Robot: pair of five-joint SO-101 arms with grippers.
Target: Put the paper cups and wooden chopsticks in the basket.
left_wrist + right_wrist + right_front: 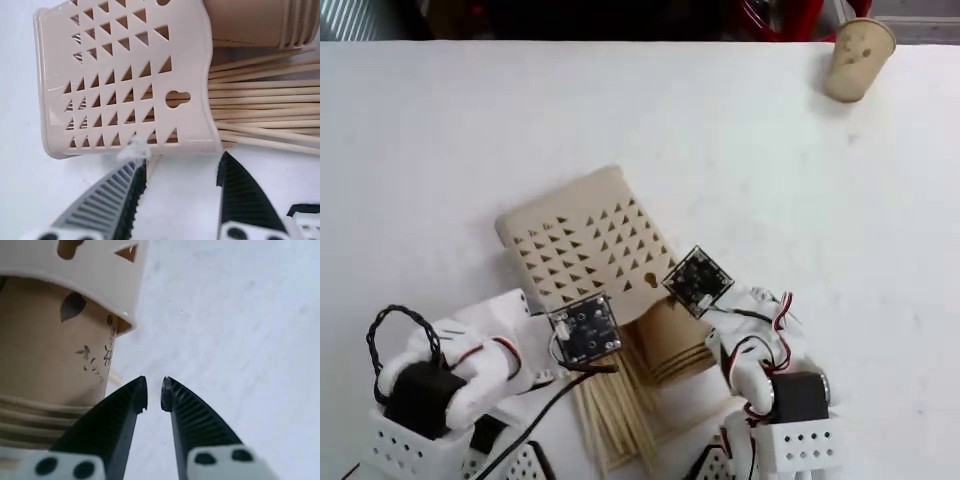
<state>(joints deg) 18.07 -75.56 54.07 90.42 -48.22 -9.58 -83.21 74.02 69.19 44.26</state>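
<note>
Big white table, and right in the middle of it the perforated beige basket is lying on its side, open mouth facing the two arms. Both arms are parked close at that mouth, the left one on the chopstick side, the right one on the cup side.

The left gripper sits just off the basket's rim with its jaws spread wide, nothing between them. The right gripper is all but pressed together, just a sliver of gap, pinching nothing, its tips beside the cups on bare table.

Now the cargo. A nested stack of paper cups pokes out of the basket's mouth, the rims outside and the bottom end tucked under the basket wall. Next to it, touching, a bundle of wooden chopsticks fans out of the same opening, most of its length on the table.

And there's a straggler: a lone paper cup standing upright at the far right corner, well apart from everything.

So I'd call this late in the job, the loading step. The stack and sticks look only half home. Next, I reckon, they need nudging deeper, with care not to scatter the bundle. Then the right arm faces a long reach for that far cup, and its jaws must part first.
</note>
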